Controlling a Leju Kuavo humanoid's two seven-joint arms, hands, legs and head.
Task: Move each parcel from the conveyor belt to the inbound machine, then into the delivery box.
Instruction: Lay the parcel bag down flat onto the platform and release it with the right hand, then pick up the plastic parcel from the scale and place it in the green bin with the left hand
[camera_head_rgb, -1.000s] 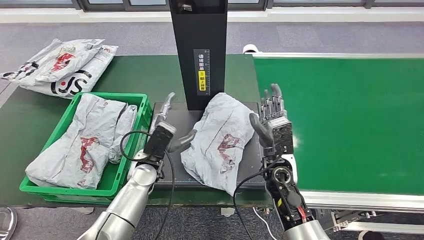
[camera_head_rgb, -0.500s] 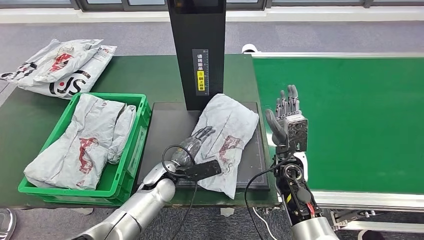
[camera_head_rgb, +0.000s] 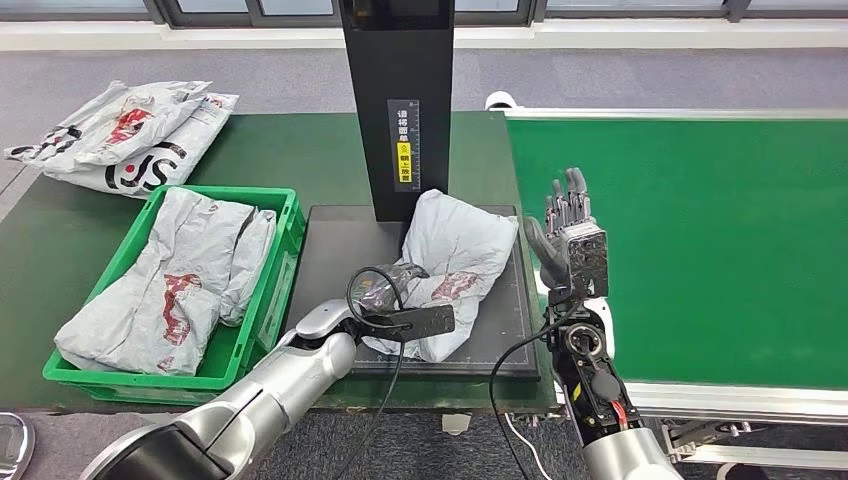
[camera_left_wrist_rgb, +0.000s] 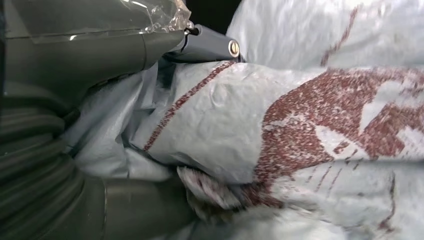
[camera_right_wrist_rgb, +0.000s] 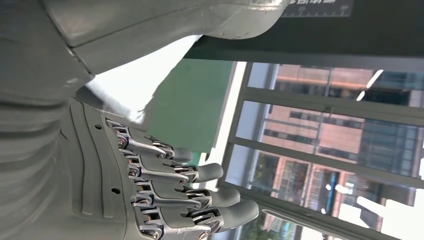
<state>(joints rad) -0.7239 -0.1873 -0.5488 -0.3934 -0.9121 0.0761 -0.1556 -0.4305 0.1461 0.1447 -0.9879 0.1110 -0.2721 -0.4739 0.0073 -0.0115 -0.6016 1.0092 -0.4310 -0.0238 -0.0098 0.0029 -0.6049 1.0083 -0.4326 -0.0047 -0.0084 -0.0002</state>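
Parcels (camera_head_rgb: 125, 135) are lying in a loose pile at the far left of the counter (camera_head_rgb: 290, 150), outside any container. Just right of them the green box (camera_head_rgb: 268, 298) is holding more grey bags (camera_head_rgb: 165, 285), so some deliveries look already done.

Next along, the dark platform (camera_head_rgb: 330, 250) of the inbound machine (camera_head_rgb: 397, 100) is carrying the parcel in play (camera_head_rgb: 455, 265), which is lying crumpled beneath the black column. The left hand (camera_head_rgb: 390, 288) is resting on this parcel's near left edge, with its fingers curling into the plastic – the left wrist view is showing the thumb (camera_left_wrist_rgb: 95, 45) pressing a fold of the bag (camera_left_wrist_rgb: 280, 135) from one side and a finger (camera_left_wrist_rgb: 145, 212) from the other, so it appears to be gripping the bag rather than merely touching it.

Further right, the right hand (camera_head_rgb: 570, 245) is standing upright just beside the platform's right edge, with its fingers (camera_right_wrist_rgb: 200, 192) extended side by side and holding nothing, apart from the parcel.

At the far right the belt (camera_head_rgb: 700, 240) is showing bare green.

By my reading, the machine stage for this parcel is under way – what is left is lifting it across to the box on the left. Whether the pile at far left also needs boxing, I cannot tell.
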